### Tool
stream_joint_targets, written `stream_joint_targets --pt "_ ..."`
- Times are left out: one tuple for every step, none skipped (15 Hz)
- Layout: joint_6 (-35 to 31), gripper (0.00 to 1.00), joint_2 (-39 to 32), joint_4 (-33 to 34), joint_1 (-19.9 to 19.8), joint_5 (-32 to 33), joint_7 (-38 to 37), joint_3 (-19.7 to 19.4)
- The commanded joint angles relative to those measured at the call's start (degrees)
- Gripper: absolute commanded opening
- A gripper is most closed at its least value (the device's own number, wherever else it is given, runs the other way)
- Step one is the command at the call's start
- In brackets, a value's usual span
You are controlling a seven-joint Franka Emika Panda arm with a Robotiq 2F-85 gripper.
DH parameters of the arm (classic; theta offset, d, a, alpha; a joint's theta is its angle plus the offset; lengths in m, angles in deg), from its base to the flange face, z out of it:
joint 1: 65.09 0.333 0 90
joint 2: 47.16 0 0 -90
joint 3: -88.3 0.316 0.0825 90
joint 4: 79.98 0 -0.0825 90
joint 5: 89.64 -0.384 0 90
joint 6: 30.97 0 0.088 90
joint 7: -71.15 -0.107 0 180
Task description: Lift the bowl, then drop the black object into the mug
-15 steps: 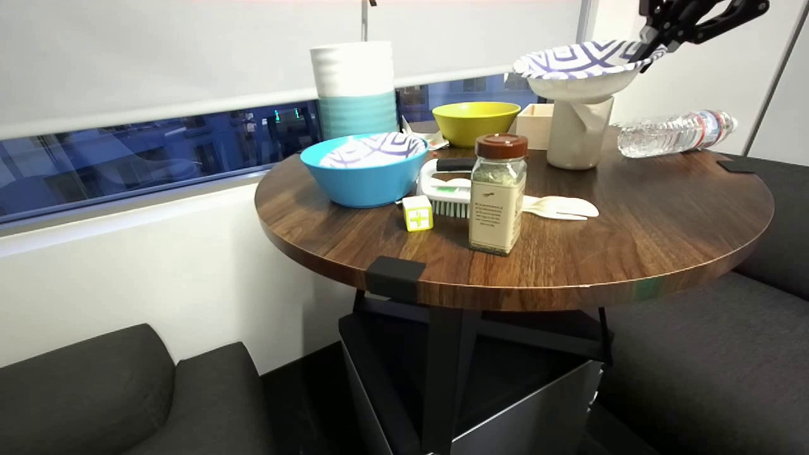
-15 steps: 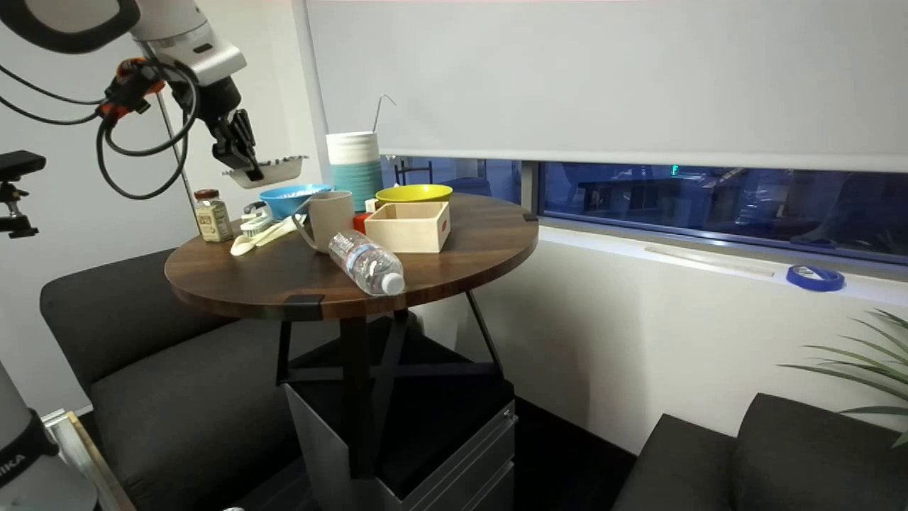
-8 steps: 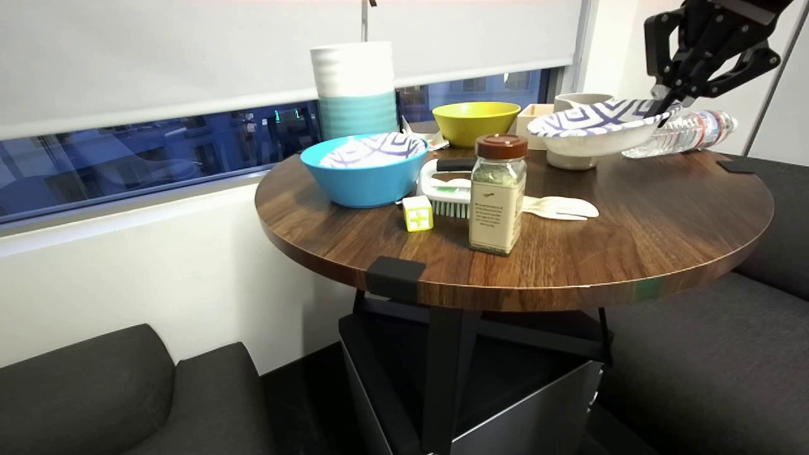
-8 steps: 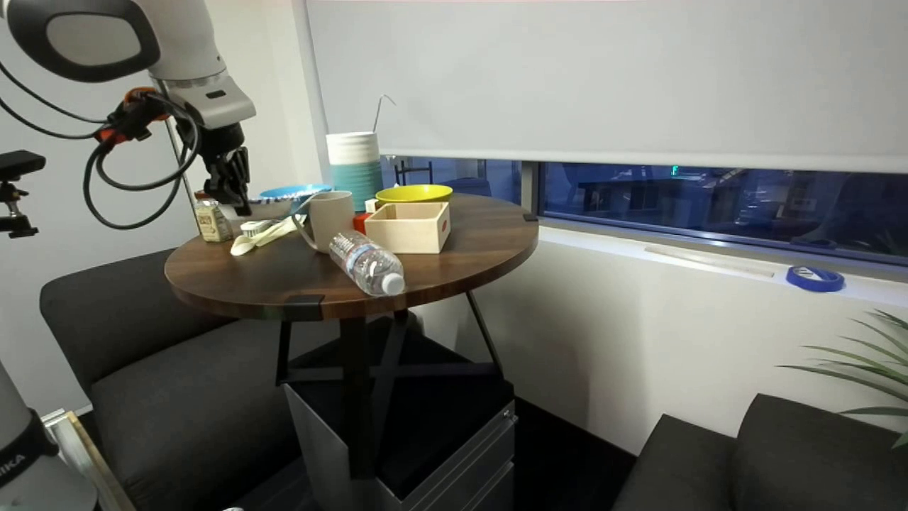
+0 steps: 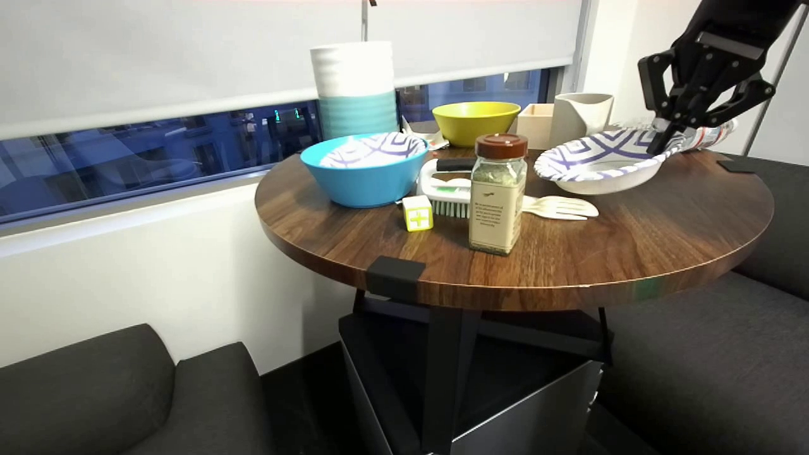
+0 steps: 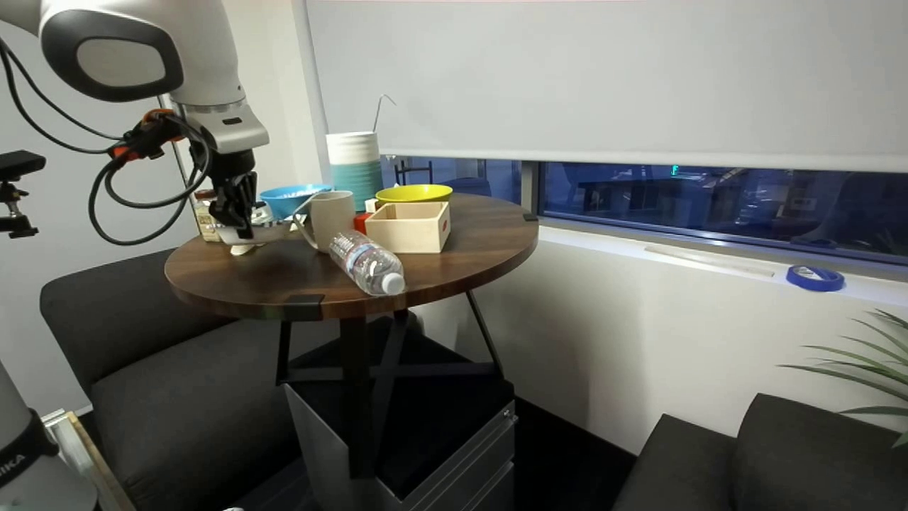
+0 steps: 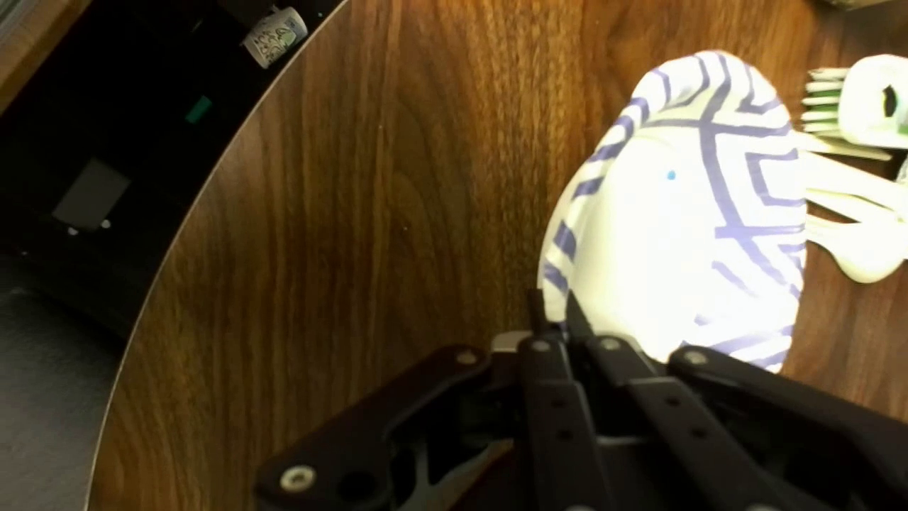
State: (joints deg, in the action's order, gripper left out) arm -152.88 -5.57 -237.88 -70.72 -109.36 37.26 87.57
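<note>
The bowl, white with blue-purple stripes inside, is in both exterior views and large in the wrist view. My gripper is shut on its rim, one finger on each side of it. The bowl tilts and is low over the table; I cannot tell whether its base touches. The cream mug stands behind the bowl; an exterior view shows it with its handle. No loose black object can be made out; the brush has a black grip.
A brown-lidded jar, yellow-white cube, pale wooden utensils, light blue bowl, yellow bowl, wooden box and lying water bottle stand around. The round table's edge is near.
My gripper has come down with the bowl, from above the mug's height to low over the table. The bowl now tilts more, and the mug behind it shows more.
</note>
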Motion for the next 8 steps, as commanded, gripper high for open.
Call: stream_joint_targets --pt "1.51 0.01 -1.33 0.14 -2.10 0.68 -0.05 1.26" --pt "1.77 0.06 -1.59 0.13 -2.52 1.10 -0.28 1.45" --pt "1.97 0.29 -1.72 0.11 -2.77 1.23 -0.29 1.52" --pt "2.00 0.31 -1.60 0.10 -2.97 1.34 -0.28 1.68" --pt "1.96 0.34 -1.24 0.10 -3.21 1.60 -0.35 1.97" --pt "1.98 0.39 -0.53 0.09 -3.35 1.93 -0.36 2.23" --pt "2.42 0.47 0.67 0.12 -3.35 2.33 -0.23 2.45" --pt "2.65 0.53 1.36 0.24 -3.36 2.65 -0.16 2.68"
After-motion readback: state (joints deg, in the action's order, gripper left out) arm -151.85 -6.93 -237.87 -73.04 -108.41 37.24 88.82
